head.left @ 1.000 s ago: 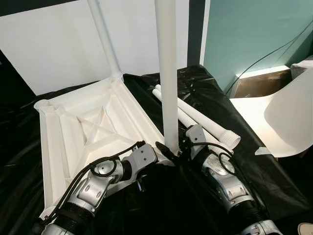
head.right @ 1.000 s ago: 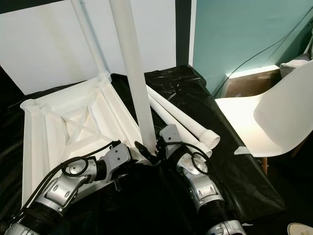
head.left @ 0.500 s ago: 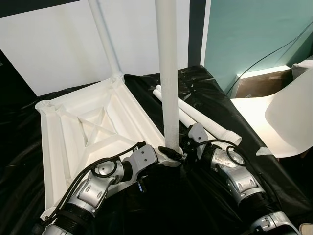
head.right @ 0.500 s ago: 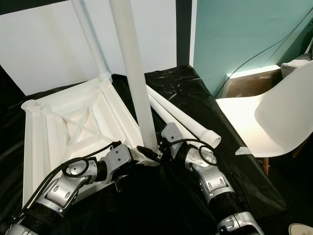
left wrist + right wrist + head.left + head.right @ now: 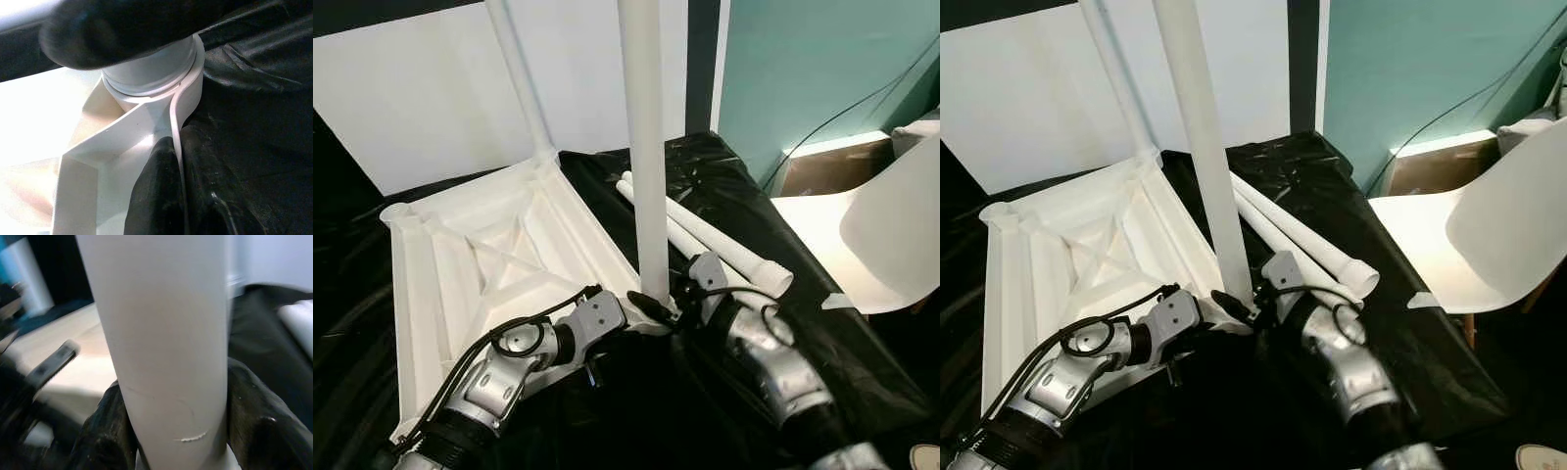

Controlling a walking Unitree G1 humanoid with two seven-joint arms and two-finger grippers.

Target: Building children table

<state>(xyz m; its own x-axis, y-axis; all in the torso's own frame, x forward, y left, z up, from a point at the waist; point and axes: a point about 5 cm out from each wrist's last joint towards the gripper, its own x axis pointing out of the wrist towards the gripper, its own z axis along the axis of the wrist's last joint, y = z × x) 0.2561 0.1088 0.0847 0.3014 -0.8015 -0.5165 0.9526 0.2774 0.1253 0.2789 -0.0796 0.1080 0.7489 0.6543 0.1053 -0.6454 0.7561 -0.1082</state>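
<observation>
Low middle of frame, on black desk point(image 5: 724, 176) | white leg point(image 5: 643, 157) upright in corner socket of flipped tabletop point(image 5: 499, 264) | right pincer point(image 5: 677, 296) clenched round leg base, likely to turn it tight | left pincer point(image 5: 641, 305) pinching tabletop rim, keeping it steady | spare legs point(image 5: 715, 235) lying just right

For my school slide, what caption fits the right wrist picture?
Right gripper holds an upright white table leg between its black fingers.
</observation>
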